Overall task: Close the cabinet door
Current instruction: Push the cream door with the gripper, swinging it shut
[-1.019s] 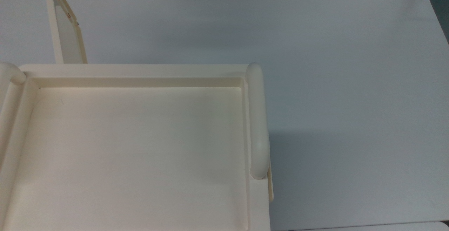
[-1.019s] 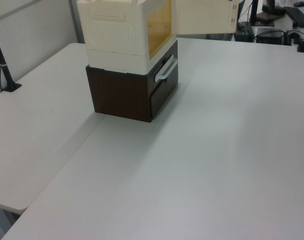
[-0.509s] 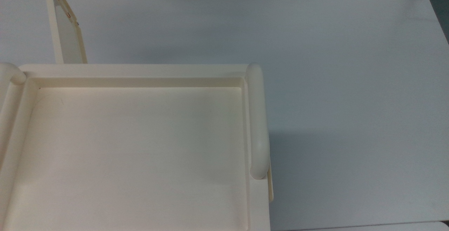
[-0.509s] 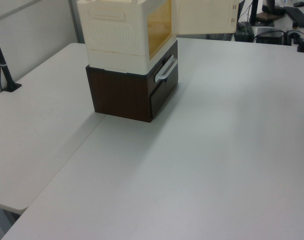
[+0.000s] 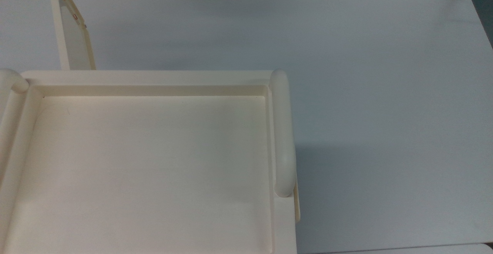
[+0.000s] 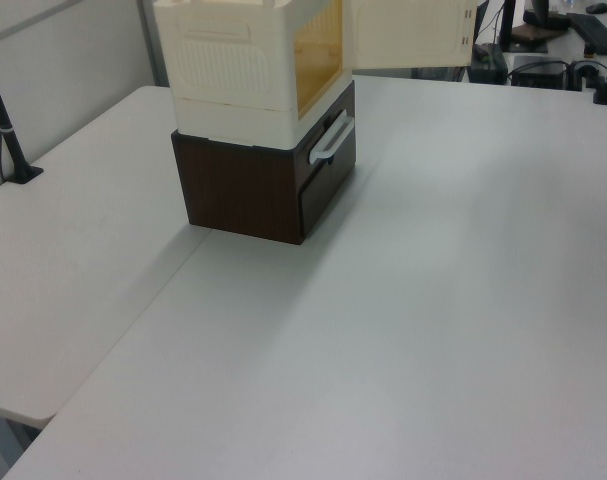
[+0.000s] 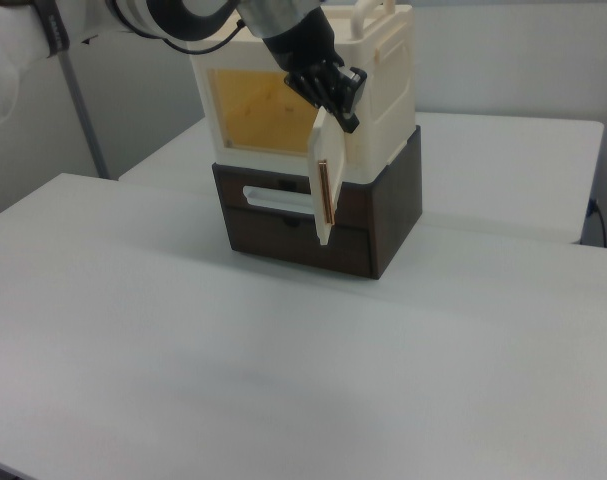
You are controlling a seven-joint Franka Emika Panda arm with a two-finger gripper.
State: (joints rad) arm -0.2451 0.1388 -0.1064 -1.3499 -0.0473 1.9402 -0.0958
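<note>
While the cabinet door (image 7: pixel 325 178) still stands wide open off the cabinet (image 7: pixel 313 85), the gripper (image 7: pixel 341 100) has just arrived at its top edge; jaws closed, push seemingly imminent.

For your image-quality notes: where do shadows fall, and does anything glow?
Top view: the cabinet casts a soft shadow rightwards over the table. Left view: the shadow spreads toward the camera. Right view: the cabinet's inside glows amber behind the open door.
</note>
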